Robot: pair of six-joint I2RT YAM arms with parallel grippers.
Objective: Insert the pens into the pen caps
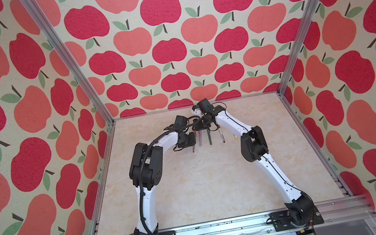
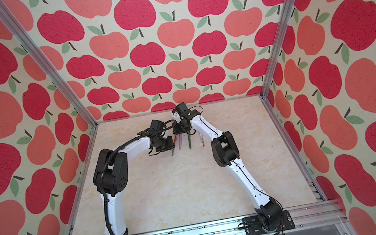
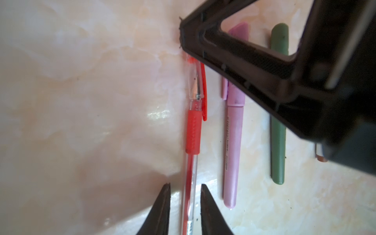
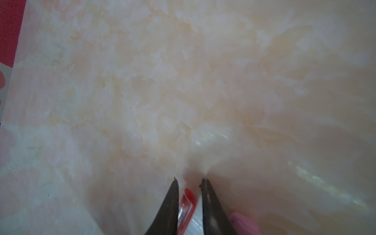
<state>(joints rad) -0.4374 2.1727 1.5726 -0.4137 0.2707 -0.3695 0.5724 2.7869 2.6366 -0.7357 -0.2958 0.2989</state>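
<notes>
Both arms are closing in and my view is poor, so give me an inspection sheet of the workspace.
Surface: marbled table, glossy, no spill seen.
Job's things: red pen with its tip inside its clear cap; pink pen, green pen and white pen lie alongside, apart.
Clutter: nothing seen.
Grippers: left gripper straddles the red pen's barrel, right gripper its cap end; both slightly open.
Cables: black cable hangs away from the pens.
Surroundings: apple-print walls, metal frame.

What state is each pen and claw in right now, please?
Red pen: cap not fully on, lying flat.
Pink pen: capped, lying flat.
Green pen: appears capped, lying flat.
White-and-brown pen: lying flat; cap unclear.
Left claw: open, straddling red pen.
Right claw: open, straddling its cap.
</notes>
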